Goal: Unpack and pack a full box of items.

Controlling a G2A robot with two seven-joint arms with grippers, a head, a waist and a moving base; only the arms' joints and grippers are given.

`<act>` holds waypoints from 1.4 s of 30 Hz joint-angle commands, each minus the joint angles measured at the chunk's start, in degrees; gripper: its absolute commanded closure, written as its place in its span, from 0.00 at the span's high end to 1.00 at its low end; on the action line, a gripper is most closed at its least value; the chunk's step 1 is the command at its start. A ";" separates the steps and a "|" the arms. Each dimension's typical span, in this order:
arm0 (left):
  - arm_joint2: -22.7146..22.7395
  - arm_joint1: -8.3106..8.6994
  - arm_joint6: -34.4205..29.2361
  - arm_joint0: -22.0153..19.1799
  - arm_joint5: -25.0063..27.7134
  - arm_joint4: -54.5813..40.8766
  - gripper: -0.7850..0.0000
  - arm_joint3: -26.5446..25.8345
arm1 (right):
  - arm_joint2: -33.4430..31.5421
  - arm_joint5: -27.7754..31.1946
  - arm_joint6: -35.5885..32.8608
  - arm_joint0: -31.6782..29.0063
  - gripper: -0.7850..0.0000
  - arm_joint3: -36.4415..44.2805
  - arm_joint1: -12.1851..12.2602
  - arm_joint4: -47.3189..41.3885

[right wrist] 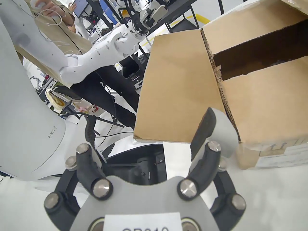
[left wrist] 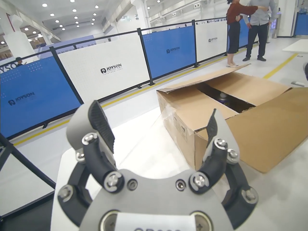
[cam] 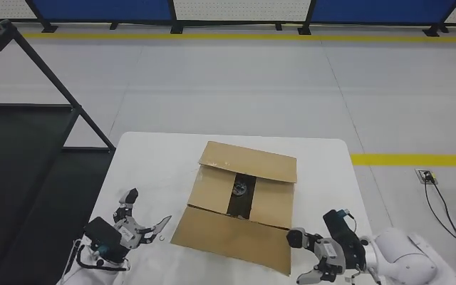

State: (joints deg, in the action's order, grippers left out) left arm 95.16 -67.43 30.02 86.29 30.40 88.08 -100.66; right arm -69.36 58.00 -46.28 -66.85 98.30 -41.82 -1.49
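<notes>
Bench: a white bench (cam: 153, 164) carries the task's thing.
Box: the cardboard box (cam: 214, 192) (left wrist: 182, 102) (right wrist: 259, 102) sits around the middle of the bench, turned a little askew to its edges.
Flaps: the far flap (cam: 249, 160) is folded inward over the far part of the opening, its free edge a little raised. The near flap (cam: 231, 239) lies spread out toward the near edge, between the two claws. Two inner flaps (cam: 274, 203) lie over the opening with a dark slot (cam: 239, 205) between them.
Contents: through the slot a dark, round-topped item (cam: 241, 187) (left wrist: 222, 96) shows; what it is cannot be told.
Left claw: the left claw (cam: 148, 208) (left wrist: 154, 118) is over the near left corner of the bench, left of the near flap and apart from the box. Its fingers are spread wide with nothing between them, and it faces the box.
Right claw: the right claw (cam: 299, 256) (right wrist: 149, 118) is at the near right corner of the bench, close beside the right end of the near flap. Whether it touches the cardboard cannot be told. Its fingers are spread wide and hold nothing.
Surroundings: a pale floor (cam: 285, 92) with a yellow line (cam: 402, 159) lies beyond the bench. Blue and white fence panels (cam: 100, 8) stand at the far side. A black frame (cam: 50, 78) stands to the left.
</notes>
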 commanded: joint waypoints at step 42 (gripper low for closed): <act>-11.24 1.71 -8.66 -9.28 8.77 8.60 1.00 10.54 | -1.38 0.00 4.74 -0.16 1.00 -3.43 -0.02 0.53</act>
State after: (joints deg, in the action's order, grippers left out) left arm 84.19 -65.73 22.03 77.14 39.10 96.91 -90.39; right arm -70.79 58.00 -41.77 -67.08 94.92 -41.78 -1.04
